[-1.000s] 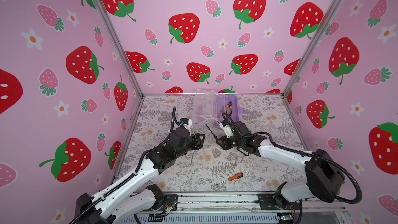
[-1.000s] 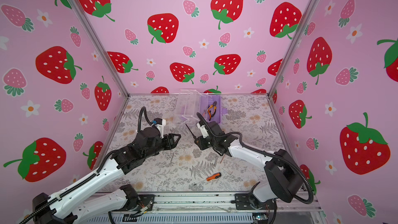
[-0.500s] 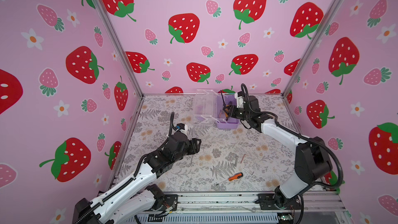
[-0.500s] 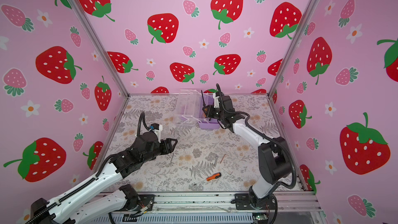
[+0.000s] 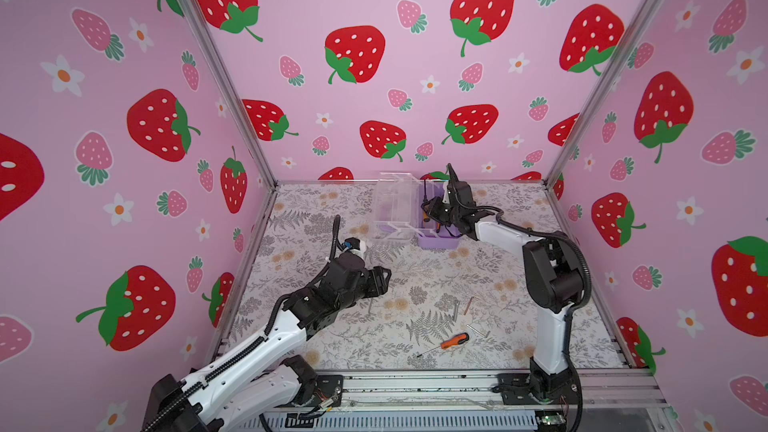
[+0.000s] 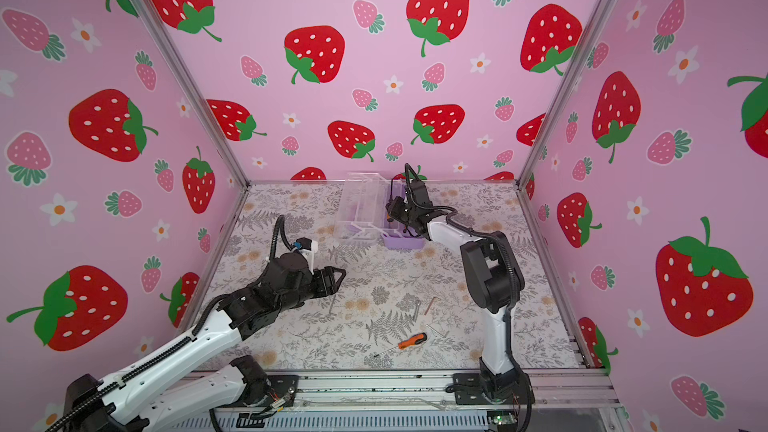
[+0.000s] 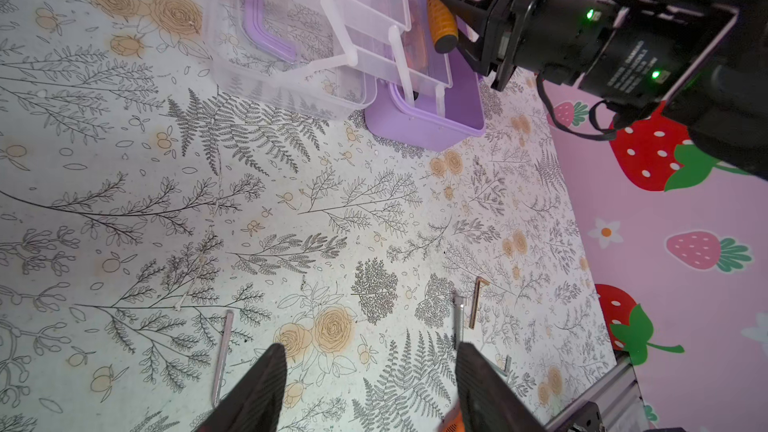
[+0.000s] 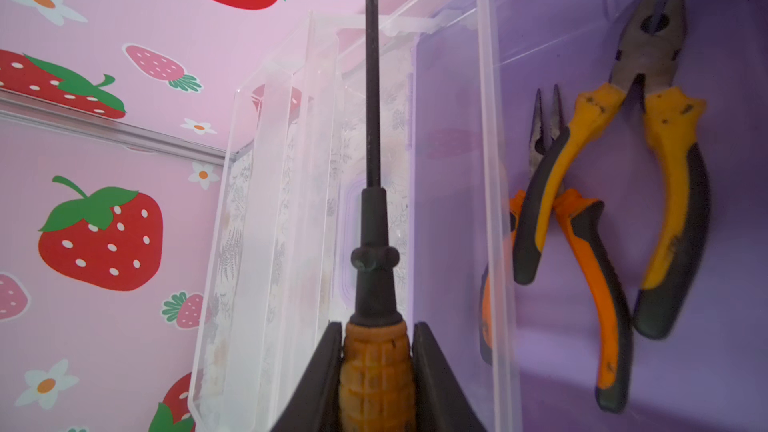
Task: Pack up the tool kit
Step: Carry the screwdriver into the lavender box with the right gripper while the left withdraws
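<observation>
Moved since a second ago: right fingers [image 8: 320, 380], from the middle of the worktop [image 5: 415, 280] to the open lilac box [image 5: 440, 241] at the rear — clamped on the orange-handled screwdriver [image 8: 372, 118], held over the box. Two pliers [image 8: 660, 139] lie inside. Left fingers [image 7: 262, 392] parted, empty, above the worktop — second screwdriver [image 5: 451, 341] and metal bits [image 5: 468, 305] lie near the front.

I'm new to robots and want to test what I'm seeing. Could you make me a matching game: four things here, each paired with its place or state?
1 big screwdriver
2 small screwdriver
3 two pliers
4 left fingers

A inside the lilac box
B lying on the table
C spread apart, empty
D gripped by the right fingers

Pairs: 1-D, 2-B, 3-A, 4-C
</observation>
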Tool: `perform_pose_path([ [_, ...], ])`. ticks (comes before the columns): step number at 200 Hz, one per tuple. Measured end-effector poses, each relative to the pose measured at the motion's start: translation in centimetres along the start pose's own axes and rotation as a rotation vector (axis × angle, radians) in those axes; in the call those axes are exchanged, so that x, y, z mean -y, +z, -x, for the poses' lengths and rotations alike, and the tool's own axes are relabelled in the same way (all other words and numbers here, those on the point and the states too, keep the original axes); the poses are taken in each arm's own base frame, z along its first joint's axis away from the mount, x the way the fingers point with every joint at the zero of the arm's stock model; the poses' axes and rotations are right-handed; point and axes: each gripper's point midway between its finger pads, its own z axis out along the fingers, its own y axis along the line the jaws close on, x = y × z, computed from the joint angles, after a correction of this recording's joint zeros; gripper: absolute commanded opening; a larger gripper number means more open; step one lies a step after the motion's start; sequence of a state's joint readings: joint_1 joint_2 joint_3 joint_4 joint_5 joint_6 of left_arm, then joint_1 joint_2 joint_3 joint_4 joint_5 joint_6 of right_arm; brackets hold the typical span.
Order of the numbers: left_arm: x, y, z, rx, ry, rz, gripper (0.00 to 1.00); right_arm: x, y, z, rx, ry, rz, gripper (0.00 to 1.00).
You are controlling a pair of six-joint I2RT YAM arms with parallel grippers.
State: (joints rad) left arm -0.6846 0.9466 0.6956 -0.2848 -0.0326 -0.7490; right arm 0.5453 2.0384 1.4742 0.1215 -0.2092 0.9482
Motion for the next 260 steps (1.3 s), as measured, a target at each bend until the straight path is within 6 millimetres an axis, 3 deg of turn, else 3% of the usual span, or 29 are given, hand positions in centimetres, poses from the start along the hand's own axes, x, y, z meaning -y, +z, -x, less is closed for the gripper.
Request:
perform_pose_path([
  [54,-0.1,1.4,-0.8,-0.046,-0.014,0.002,0.67,-0.9,3.4,0.0,-0.012,0.02,0.014,0.08],
  [91,-0.1,1.6,-1.0,-0.06,-0.019,0.002,0.68,-1.0,4.5,-0.8,-0.027,0.028,0.0,0.17],
  [103,-0.1,1.7,-1.0,-0.06,-0.019,0.003,0.68,-1.0,4.6,-0.7,-0.024,0.03,-0.005,0.21],
  [125,-0.1,1.7,-1.0,-0.06,-0.02,0.003,0.68,-1.0,4.7,-0.7,-0.023,0.032,-0.006,0.39],
  [145,-0.1,1.7,-1.0,-0.06,-0.021,0.003,0.68,-0.8,4.7,-0.7,-0.022,0.032,-0.018,0.47],
  [215,-0.2,1.7,-0.9,-0.058,-0.026,0.005,0.68,-0.6,4.7,-0.8,-0.008,0.025,-0.041,0.47],
  [260,-0.1,1.7,-1.0,-0.063,-0.032,0.0,0.68,-1.1,4.2,-0.9,-0.015,-0.007,-0.044,0.4],
])
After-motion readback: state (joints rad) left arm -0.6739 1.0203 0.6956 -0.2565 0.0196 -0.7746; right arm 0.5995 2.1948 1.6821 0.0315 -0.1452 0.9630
